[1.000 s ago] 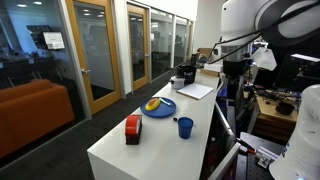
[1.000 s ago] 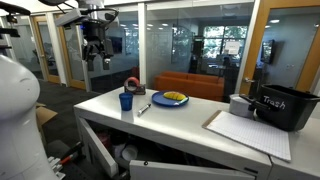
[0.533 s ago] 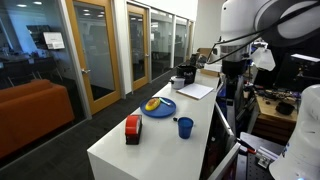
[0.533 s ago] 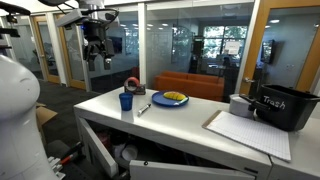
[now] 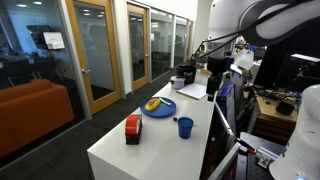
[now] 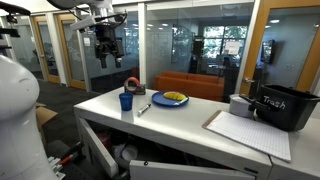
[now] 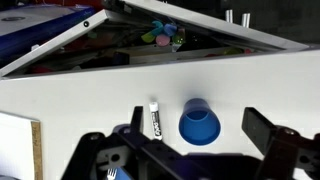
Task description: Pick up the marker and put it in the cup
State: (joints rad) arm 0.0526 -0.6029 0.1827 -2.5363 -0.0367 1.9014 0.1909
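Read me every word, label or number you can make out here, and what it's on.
"Trash": white lettering on the black container in an exterior view.
The marker in the wrist view: any print is too blurred to read.
The paper sign on the glass wall: too small to read.

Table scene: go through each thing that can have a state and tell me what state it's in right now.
marker: lying flat on the table, beside the cup, not touching it.
cup: upright, nothing inside.
gripper: open, empty, high above the table.
plate: flat on the table, holding a yellow item.
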